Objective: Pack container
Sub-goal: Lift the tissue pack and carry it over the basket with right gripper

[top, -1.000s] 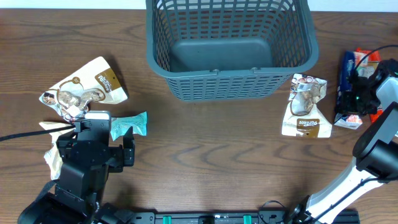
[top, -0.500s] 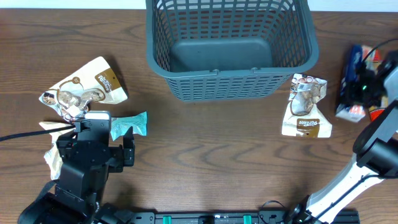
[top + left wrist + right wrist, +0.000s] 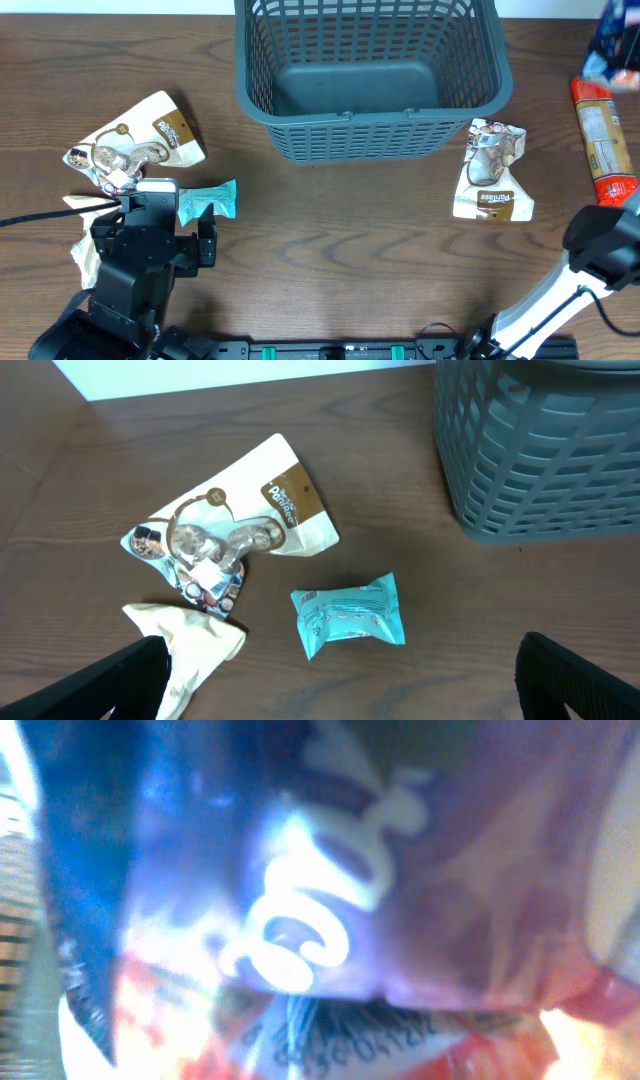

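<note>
The grey-blue slotted basket (image 3: 370,140) stands at the far middle of the table; its base is bare. It also shows in the left wrist view (image 3: 540,460). My left gripper (image 3: 340,695) is open and empty, high above the table, facing a teal snack packet (image 3: 350,616), which also shows in the overhead view (image 3: 208,199). A blue snack packet (image 3: 615,40) hangs blurred at the far right edge, above the table. It fills the right wrist view (image 3: 300,900) and hides my right gripper's fingers.
A white-and-brown packet (image 3: 140,145) and a cream packet (image 3: 85,255) lie by my left arm. Another white-and-brown packet (image 3: 490,170) lies right of the basket's front corner. A long red-orange packet (image 3: 605,140) lies at the right edge.
The blue packet has risen off the table and moved away toward the far right corner, uncovering the red-orange packet. The left arm has not moved.
</note>
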`<action>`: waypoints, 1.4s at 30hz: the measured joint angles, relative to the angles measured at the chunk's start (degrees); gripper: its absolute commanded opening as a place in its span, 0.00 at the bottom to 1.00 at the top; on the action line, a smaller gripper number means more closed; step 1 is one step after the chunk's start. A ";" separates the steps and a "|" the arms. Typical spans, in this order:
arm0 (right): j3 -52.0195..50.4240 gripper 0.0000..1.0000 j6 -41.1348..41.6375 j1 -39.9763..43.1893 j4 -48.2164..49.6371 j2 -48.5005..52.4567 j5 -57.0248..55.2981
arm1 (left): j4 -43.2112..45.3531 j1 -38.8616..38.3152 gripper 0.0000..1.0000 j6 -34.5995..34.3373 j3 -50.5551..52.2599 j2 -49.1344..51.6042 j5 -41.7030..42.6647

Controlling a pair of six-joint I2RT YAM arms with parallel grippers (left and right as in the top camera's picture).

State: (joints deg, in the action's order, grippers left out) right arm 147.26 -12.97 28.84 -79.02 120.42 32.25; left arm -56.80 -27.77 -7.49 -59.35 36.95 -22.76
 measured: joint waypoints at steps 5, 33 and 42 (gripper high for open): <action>6.60 0.02 2.64 -8.41 0.55 -3.56 8.48 | 0.00 0.00 0.99 0.00 0.00 0.00 0.00; -19.08 0.01 0.39 -42.32 5.84 -4.35 -20.24 | -0.02 0.00 0.99 0.02 0.00 0.00 0.00; -20.87 0.01 0.39 -42.32 6.14 -4.00 -23.19 | -0.02 0.00 0.99 0.00 0.00 0.00 0.00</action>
State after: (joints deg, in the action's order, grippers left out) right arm 126.39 -12.58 -13.47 -72.88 116.42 9.06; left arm -56.82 -27.77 -7.49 -59.35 36.95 -22.76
